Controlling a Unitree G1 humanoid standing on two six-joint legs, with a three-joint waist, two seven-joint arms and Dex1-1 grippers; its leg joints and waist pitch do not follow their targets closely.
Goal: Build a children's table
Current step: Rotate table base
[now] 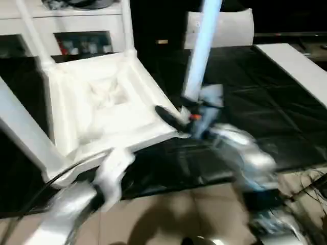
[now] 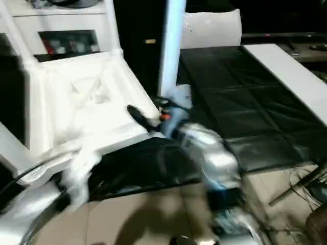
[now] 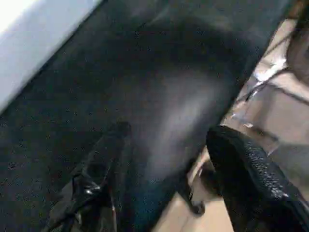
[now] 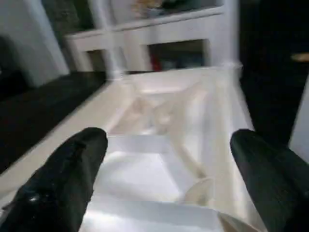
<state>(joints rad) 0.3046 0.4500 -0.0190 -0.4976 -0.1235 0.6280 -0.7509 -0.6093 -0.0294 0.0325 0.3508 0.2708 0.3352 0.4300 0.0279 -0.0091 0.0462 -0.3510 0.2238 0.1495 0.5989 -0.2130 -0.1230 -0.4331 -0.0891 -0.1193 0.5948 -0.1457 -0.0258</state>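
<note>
Dark matting (image 1: 255,102) covers the worktable, with pale tiles nearer the robot and a white shelf unit (image 1: 76,20) at the back. On this mat the table top (image 1: 102,102) lies upside down, so its ribbed underside faces up; it is white plastic, smooth and a little glossy, with raised ribs that cross in the middle. As far as one can judge, three legs already stand in the corner sockets: one long tapered leg (image 1: 202,51) rises just behind the right claw (image 1: 171,118), and two more legs (image 1: 30,30) rise at the far corners, beyond it. A fourth leg (image 1: 23,132) slants at the near left corner, but whether it sits properly in its socket I cannot tell. So the work looks close to finished, with turning the table upright still left. The right claw has its black fingers (image 4: 72,169) spread wide and empty, just at the near edge of the top. The left claw (image 3: 169,183) is also spread, holding nothing, above the dark mat. A flat white panel (image 1: 296,66) lies well to the right of the right claw.
</note>
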